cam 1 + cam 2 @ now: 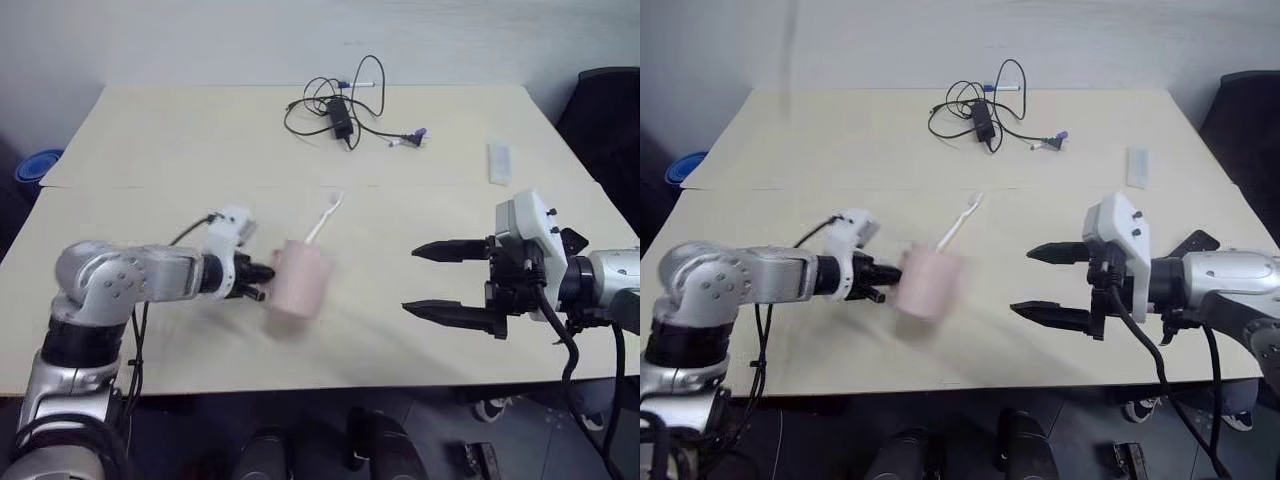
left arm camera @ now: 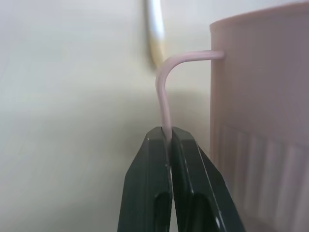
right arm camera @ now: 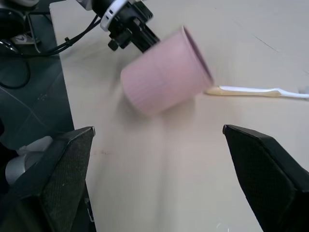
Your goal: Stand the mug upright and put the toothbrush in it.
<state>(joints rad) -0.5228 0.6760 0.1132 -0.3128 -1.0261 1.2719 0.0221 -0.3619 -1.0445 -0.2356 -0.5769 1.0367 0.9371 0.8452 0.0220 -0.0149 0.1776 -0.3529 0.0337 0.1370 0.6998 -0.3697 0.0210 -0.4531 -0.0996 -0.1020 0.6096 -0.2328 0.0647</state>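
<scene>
Mug (image 1: 298,278) pinched by its handle in left gripper (image 1: 258,280), tilted above table (image 1: 150,150)
Toothbrush (image 1: 325,218) flat just behind mug, long axis running away; right gripper (image 1: 448,282) agape, empty, farther off

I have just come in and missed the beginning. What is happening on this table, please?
The left gripper is shut on the handle of the pink mug and holds it tilted, not yet upright on the table. The toothbrush lies flat on the table just behind the mug, not in it. The right gripper is open, apart from both things. A black cable lies at the far side.
</scene>
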